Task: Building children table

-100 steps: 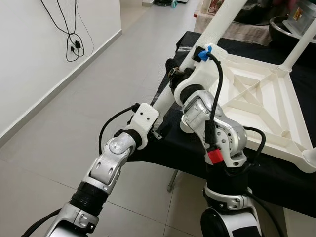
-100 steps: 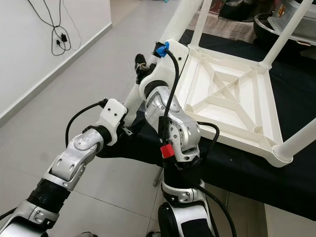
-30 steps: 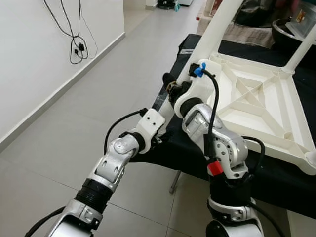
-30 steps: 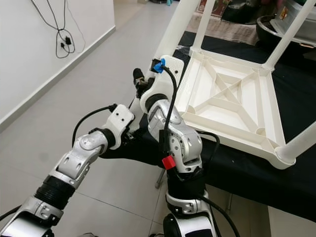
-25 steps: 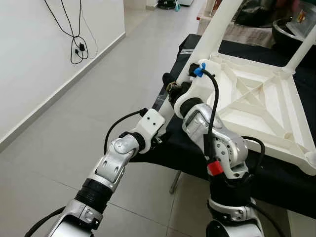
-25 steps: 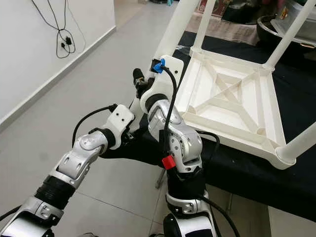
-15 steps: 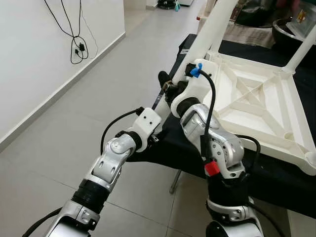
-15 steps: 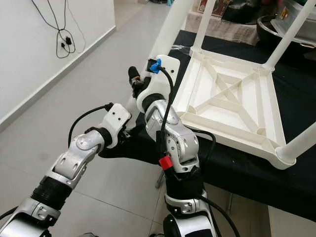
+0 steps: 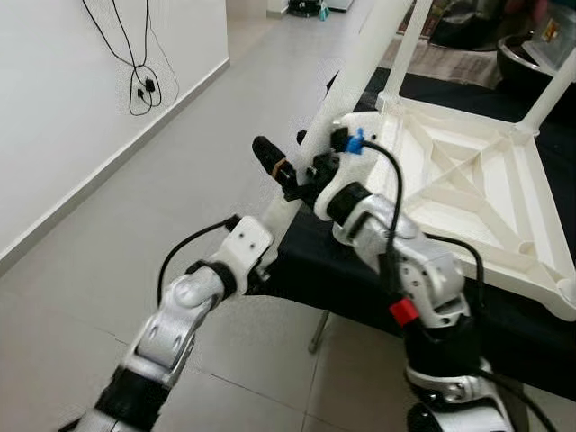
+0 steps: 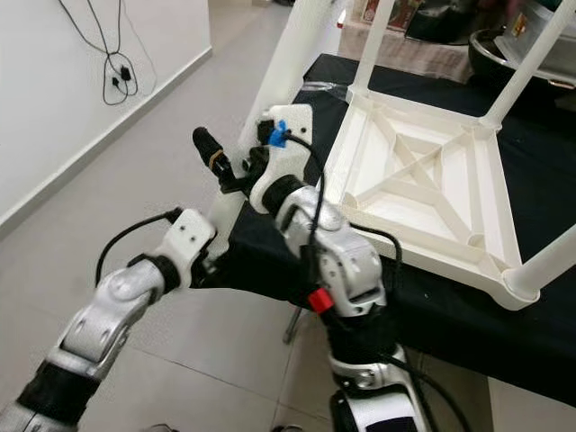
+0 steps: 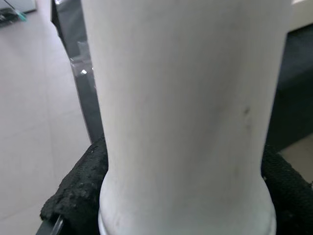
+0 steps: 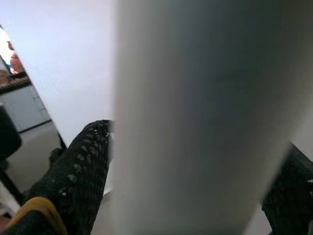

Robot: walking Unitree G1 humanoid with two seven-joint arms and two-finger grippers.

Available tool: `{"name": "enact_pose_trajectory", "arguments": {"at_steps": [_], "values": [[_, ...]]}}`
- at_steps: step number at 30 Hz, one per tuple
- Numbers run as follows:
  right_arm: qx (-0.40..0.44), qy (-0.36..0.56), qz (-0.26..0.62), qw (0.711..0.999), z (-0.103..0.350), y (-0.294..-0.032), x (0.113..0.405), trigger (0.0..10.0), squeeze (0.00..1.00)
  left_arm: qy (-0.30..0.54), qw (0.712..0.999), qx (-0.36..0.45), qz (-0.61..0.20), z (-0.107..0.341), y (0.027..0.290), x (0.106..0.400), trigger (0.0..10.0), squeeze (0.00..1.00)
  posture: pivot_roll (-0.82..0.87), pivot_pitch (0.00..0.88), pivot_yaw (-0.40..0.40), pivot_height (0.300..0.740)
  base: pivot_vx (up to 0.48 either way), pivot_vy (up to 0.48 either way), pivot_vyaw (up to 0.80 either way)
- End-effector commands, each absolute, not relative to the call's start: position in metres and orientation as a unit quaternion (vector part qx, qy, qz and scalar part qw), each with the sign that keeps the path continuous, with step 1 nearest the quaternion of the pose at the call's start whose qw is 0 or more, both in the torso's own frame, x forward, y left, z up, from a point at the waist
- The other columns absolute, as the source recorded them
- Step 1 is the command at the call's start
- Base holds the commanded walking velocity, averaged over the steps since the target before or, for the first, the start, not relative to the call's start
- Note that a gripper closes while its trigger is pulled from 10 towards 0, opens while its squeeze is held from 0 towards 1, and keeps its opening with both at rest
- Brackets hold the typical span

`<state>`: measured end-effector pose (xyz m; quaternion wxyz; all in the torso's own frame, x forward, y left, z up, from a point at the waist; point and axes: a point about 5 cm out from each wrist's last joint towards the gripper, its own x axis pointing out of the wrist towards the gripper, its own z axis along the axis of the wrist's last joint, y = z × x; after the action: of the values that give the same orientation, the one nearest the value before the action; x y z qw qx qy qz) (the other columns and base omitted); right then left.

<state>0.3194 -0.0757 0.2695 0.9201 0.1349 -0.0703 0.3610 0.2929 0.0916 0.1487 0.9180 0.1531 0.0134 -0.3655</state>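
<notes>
- A white plastic table (image 9: pixel 468 189) lies upside down on a black cloth (image 10: pixel 504 315), its ribbed underside facing up; it sits in from the cloth's near-left corner, over a grey tile floor (image 9: pixel 162 180).
- Two fitted legs rise from its far corners: one far left (image 9: pixel 407 45), one far right (image 9: pixel 551 85). A third fitted leg rises at the near right.
- A loose white leg (image 9: pixel 346 90) slants from the cloth's left edge up past the table's near-left corner. Only the left gripper holds this leg.
- The right gripper (image 9: pixel 301 175) is open around the leg beside the table's corner; in the right wrist view, black fingers (image 12: pixel 80 166) stand open either side of the white tube.
- The left gripper (image 11: pixel 183 196) clamps the leg's lower end, low by the cloth edge; in its wrist view, black pads (image 11: pixel 80 191) hug both sides of the tube's rim.
- A black cable (image 9: pixel 135 63) hangs on the white wall at left.
- Dark pots (image 9: pixel 522 54) sit beyond the table, blurred.
</notes>
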Motion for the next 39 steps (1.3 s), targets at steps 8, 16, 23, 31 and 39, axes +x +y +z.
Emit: {"name": "enact_pose_trajectory", "arguments": {"at_steps": [8, 16, 23, 31, 39], "values": [[0.13, -0.018, 0.596, 0.792, 0.257, -0.074, 0.295, 10.0, 0.0, 0.048, 0.865, 0.07, -0.494, 0.148, 0.08, 0.24, 10.0, 0.0, 0.11, 0.111, -0.083, 0.74, 0.0, 0.0, 0.0], [0.13, -0.013, 0.68, 0.722, 0.251, -0.074, 0.282, 10.0, 0.0, 0.1, 0.825, -0.024, -0.555, 0.149, 0.085, 0.203, 10.0, 0.0, 0.12, 0.119, -0.078, 0.74, 0.0, 0.0, 0.0], [0.156, -0.001, 0.734, 0.661, 0.249, -0.081, 0.271, 10.0, 0.0, 0.127, 0.801, -0.033, -0.584, 0.144, 0.089, 0.183, 10.0, 0.0, 0.11, 0.115, -0.079, 0.74, 0.0, 0.0, 0.0], [0.14, 0.036, 0.777, 0.613, 0.239, -0.089, 0.257, 10.0, 0.0, 0.157, 0.789, -0.052, -0.591, 0.145, 0.093, 0.168, 10.0, 0.0, 0.11, 0.086, -0.071, 0.74, 0.0, 0.0, 0.0], [0.129, 0.043, 0.788, 0.6, 0.237, -0.089, 0.254, 10.0, 0.0, 0.169, 0.783, -0.056, -0.595, 0.146, 0.095, 0.164, 10.0, 0.0, 0.11, 0.091, -0.073, 0.74, 0.0, 0.0, 0.0]]}}
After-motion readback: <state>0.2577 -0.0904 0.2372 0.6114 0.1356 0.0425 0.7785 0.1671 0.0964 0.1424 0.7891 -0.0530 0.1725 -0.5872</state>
